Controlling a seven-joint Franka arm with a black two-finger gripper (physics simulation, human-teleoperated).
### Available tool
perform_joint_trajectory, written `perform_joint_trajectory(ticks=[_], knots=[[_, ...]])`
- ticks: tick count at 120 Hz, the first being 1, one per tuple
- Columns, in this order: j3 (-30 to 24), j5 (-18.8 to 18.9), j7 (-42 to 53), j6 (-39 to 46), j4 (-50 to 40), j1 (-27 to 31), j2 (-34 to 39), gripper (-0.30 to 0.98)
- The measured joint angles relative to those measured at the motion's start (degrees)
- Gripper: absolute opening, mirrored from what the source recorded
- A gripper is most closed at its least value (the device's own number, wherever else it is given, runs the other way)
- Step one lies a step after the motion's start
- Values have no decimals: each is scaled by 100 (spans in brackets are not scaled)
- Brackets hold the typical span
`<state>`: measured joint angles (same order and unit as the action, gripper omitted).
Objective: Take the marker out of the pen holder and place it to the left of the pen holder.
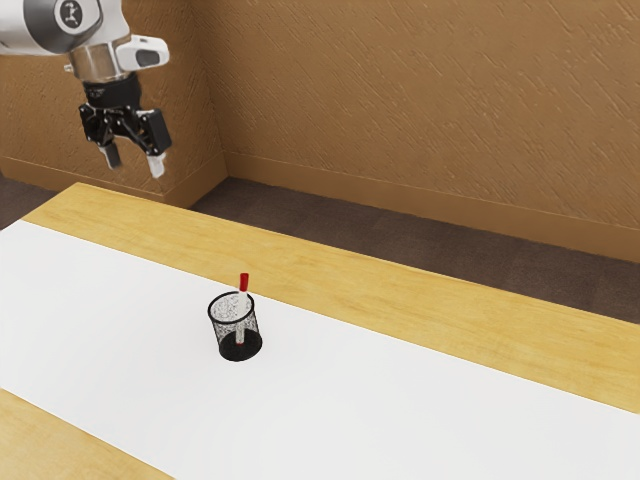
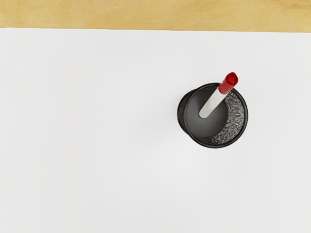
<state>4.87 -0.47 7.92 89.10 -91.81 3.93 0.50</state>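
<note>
High up at the exterior view's upper left, the black gripper (image 1: pixel 134 164) hangs open with a gap between its fingers, well above and apart from the pen holder. The pen holder (image 1: pixel 250 333), a round black mesh cup, stands upright on the white strip. A white marker with a red cap (image 1: pixel 244 283) leans inside it, cap end up and sticking out past the rim. In the wrist view, the pen holder (image 2: pixel 193 134) is seen from above, and the marker (image 2: pixel 213 102) rests against its rim with the red end outward.
A white strip (image 1: pixel 400 400) runs along the wooden table (image 1: pixel 330 253), with bare wood on both sides of it. Brown walls (image 1: pixel 420 90) stand behind the table, beyond a dark floor (image 1: pixel 300 210).
</note>
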Motion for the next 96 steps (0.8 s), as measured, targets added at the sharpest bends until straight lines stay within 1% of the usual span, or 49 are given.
perform_joint_trajectory(ticks=[21, 27, 31, 40, 45, 52, 61, 72, 84, 96], knots=[[-73, 3, 31, 49, 120, 230, -74, 69], [-253, 80, 38, 55, 325, 435, -367, 69], [-346, 149, 42, 50, 524, 437, -651, 69], [-497, 290, 53, -168, 1509, -121, -1614, 69], [-555, 347, 58, -311, 1866, -290, -1966, 68], [-583, 340, 49, -473, 2037, -360, -2168, 68], [-596, 314, 27, -626, 2068, -380, -2345, 68], [-593, 288, 9, -752, 2162, -384, -2729, 69], [-597, 285, 1, -905, 2519, -384, -3280, 69], [-594, 291, 0, -1045, 2799, -384, -3666, 69]])
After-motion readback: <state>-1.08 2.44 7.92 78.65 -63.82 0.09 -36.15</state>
